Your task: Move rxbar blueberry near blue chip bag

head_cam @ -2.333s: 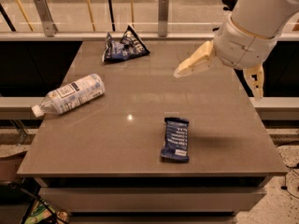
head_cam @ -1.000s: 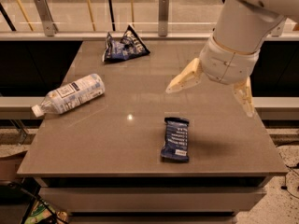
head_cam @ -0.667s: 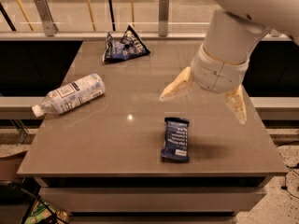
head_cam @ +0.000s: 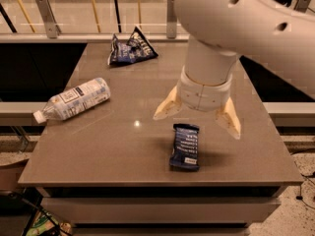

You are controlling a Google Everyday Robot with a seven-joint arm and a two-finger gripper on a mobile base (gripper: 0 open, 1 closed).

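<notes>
The table (head_cam: pixel 98 146) is carrying the rxbar blueberry (head_cam: pixel 185 146), the blue chip bag (head_cam: pixel 130 48) and a bottle (head_cam: pixel 74 100), with the spread gripper (head_cam: pixel 197 123) hovering over the bar.

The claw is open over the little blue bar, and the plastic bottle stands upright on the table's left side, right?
Not quite. The camera view shows the bottle lying on its side, not upright. The rest holds: the gripper is open over the rxbar blueberry, and the bottle is on the left side of the table.
</notes>
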